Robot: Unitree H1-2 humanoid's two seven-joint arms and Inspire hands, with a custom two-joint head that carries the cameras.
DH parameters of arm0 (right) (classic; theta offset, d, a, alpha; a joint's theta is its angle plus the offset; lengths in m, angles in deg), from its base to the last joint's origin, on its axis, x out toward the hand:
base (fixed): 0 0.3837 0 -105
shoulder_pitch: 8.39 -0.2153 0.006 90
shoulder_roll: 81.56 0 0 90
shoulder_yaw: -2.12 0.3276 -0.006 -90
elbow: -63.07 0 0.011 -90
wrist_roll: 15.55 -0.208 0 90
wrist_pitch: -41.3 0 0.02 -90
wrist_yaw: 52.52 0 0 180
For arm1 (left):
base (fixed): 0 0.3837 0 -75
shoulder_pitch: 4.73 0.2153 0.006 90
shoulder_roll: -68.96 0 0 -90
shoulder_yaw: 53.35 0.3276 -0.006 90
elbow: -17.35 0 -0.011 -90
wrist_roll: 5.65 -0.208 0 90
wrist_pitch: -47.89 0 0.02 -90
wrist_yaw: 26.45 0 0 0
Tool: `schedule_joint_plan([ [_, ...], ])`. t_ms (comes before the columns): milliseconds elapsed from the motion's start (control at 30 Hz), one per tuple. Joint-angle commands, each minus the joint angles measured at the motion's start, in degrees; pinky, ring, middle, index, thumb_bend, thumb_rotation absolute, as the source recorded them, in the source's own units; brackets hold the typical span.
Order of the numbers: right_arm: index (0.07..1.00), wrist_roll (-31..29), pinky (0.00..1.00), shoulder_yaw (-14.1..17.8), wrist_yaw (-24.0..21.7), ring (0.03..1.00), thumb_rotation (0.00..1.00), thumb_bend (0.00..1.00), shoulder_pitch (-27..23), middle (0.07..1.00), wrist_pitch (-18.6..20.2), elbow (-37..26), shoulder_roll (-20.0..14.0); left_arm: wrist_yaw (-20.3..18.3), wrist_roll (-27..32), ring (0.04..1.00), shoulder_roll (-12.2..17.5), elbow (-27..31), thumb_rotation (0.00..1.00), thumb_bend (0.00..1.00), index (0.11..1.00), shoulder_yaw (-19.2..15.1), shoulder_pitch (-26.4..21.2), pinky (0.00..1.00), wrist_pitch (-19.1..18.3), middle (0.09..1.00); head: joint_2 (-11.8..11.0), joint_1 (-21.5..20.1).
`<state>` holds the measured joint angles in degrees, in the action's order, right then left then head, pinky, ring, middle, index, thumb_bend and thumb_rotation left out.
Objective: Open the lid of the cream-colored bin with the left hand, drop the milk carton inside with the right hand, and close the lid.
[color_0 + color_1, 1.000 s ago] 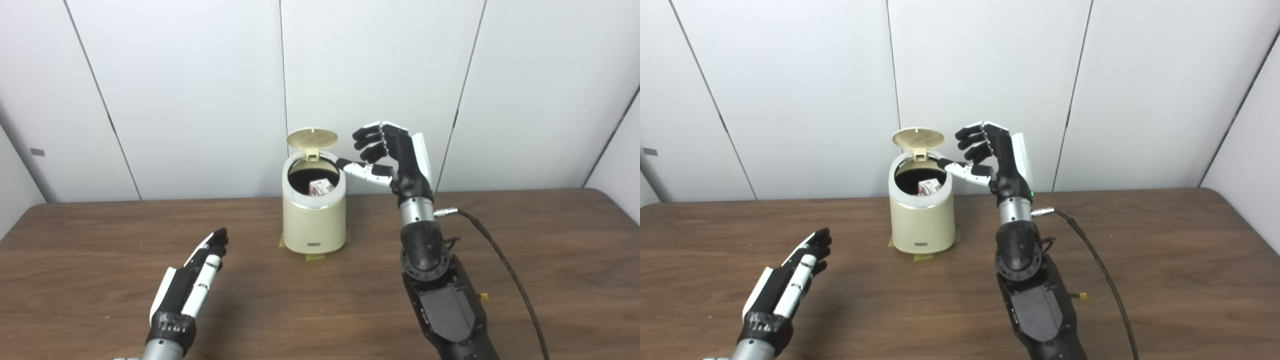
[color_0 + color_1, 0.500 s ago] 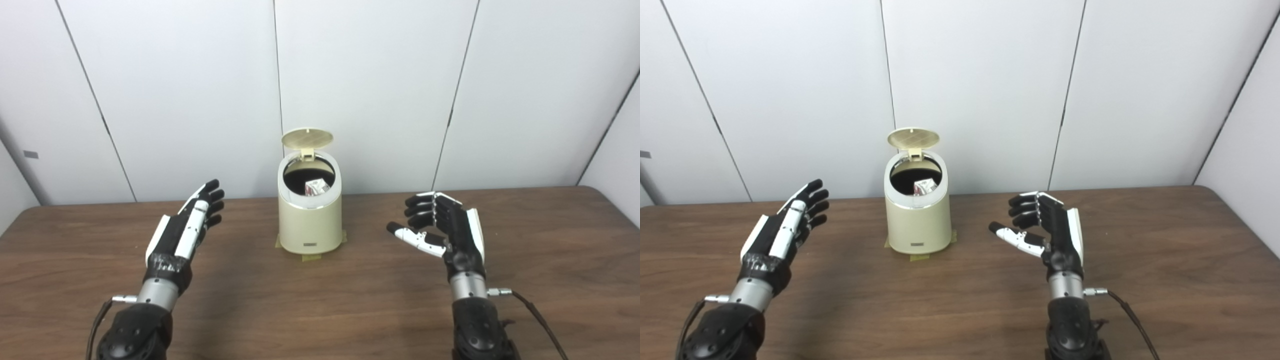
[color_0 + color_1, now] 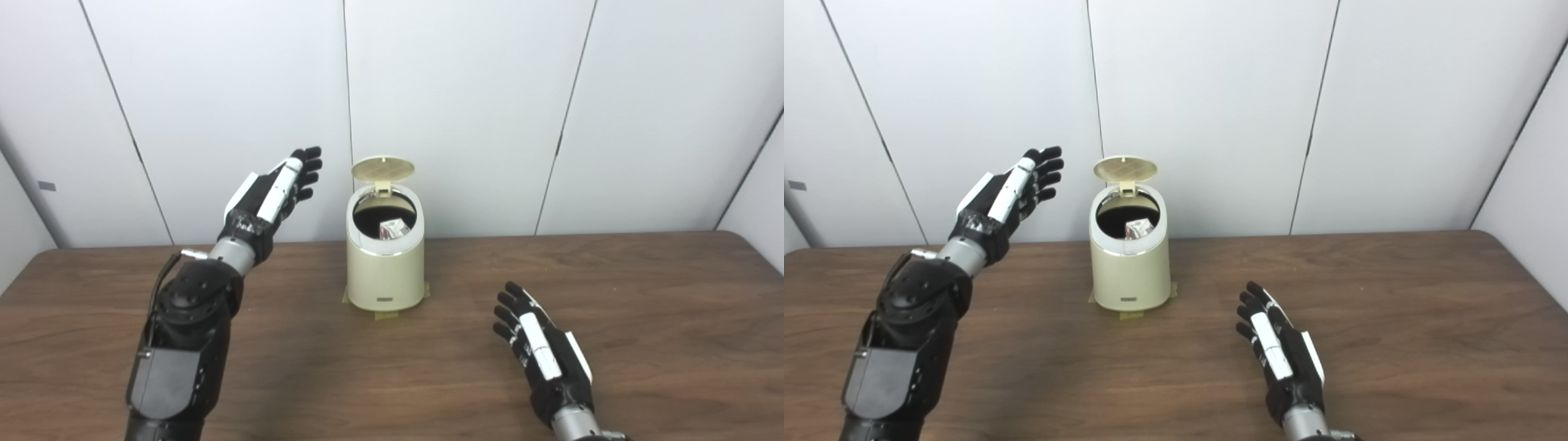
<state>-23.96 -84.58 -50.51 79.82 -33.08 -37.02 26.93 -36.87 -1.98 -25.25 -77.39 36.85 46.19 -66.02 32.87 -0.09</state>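
The cream-colored bin [image 3: 384, 269] stands at the table's far middle on tape patches. Its round lid [image 3: 383, 169] is tipped up at the back. Inside the dark opening lies the milk carton [image 3: 392, 229], partly hidden by the rim. My left hand [image 3: 271, 195] is raised to the left of the lid, open, fingers stretched toward it, with a gap between them. My right hand [image 3: 542, 352] is low over the table at the front right, open and holding nothing.
The brown wooden table [image 3: 643, 288] runs across the view, with white wall panels [image 3: 459, 92] close behind the bin. A black cable [image 3: 164, 278] loops at my left wrist.
My left hand has risen from over the table up beside the open lid. My right hand has drawn back from the bin's mouth and sunk low over the table at the front right, fingers straightened.
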Motion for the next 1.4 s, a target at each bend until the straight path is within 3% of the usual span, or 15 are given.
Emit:
schedule_joint_plan([
  [0,0.900,-0.8,0.86,-0.3,-0.8,0.898,1.00,0.59,0.0,0.888,-1.2,-2.1,0.4,-0.6,-0.6,0.930,0.9,-0.8,0.93,0.47,0.913,0.4,-4.7,0.94,1.9,0.920,0.0,0.0],
  [167,0.895,0.4,0.89,-1.0,-0.7,0.903,1.00,0.58,1.3,0.887,-2.2,-1.8,0.3,-1.3,-2.1,0.934,1.3,-5.1,0.98,0.46,0.924,2.2,-8.6,0.94,3.8,0.927,-0.2,0.2],
  [367,0.876,0.0,0.81,0.1,0.4,0.876,0.98,0.55,1.3,0.884,-3.1,-0.8,0.6,-3.1,-4.2,0.927,2.1,-9.1,1.00,0.45,0.909,4.8,-12.5,0.93,6.1,0.905,-0.4,0.1],
  [633,0.904,-0.9,0.78,0.3,-0.5,0.850,0.98,0.55,1.1,0.872,-2.3,0.0,0.3,-7.0,-9.4,0.893,4.2,-12.8,1.00,0.45,0.888,10.4,-16.1,0.92,11.1,0.848,-0.5,-0.4],
  [800,0.902,-2.0,0.75,0.8,-0.2,0.812,0.97,0.55,0.9,0.839,-1.5,-0.1,0.8,-7.5,-17.5,0.894,6.4,-13.2,1.00,0.46,0.859,15.7,-17.2,0.91,14.5,0.832,-0.5,-0.7],
  [867,0.904,-2.2,0.73,0.8,0.2,0.797,0.99,0.56,0.8,0.830,-0.8,-0.5,1.0,-7.7,-19.6,0.921,7.1,-13.3,1.00,0.47,0.852,16.9,-17.3,0.96,16.0,0.839,-0.5,-0.8],
  [1000,0.912,-1.7,0.71,0.8,1.3,0.784,1.00,0.55,0.3,0.817,1.1,-1.2,1.6,-9.0,-25.2,0.879,9.5,-11.9,1.00,0.46,0.844,20.1,-17.4,0.90,19.7,0.836,-0.5,-0.7],
  [1133,0.924,-2.4,0.74,0.8,1.2,0.798,1.00,0.55,0.0,0.822,3.3,-1.5,1.6,-11.2,-30.4,0.865,11.1,-9.4,1.00,0.48,0.842,22.5,-16.8,0.83,19.3,0.861,-0.4,-0.7],
  [1367,0.929,-2.6,0.73,1.0,1.1,0.799,1.00,0.54,0.0,0.821,4.2,-1.8,1.3,-15.9,-33.0,0.852,12.4,-5.3,1.00,0.47,0.838,23.5,-14.8,0.78,19.9,0.862,-0.2,-0.6],
])
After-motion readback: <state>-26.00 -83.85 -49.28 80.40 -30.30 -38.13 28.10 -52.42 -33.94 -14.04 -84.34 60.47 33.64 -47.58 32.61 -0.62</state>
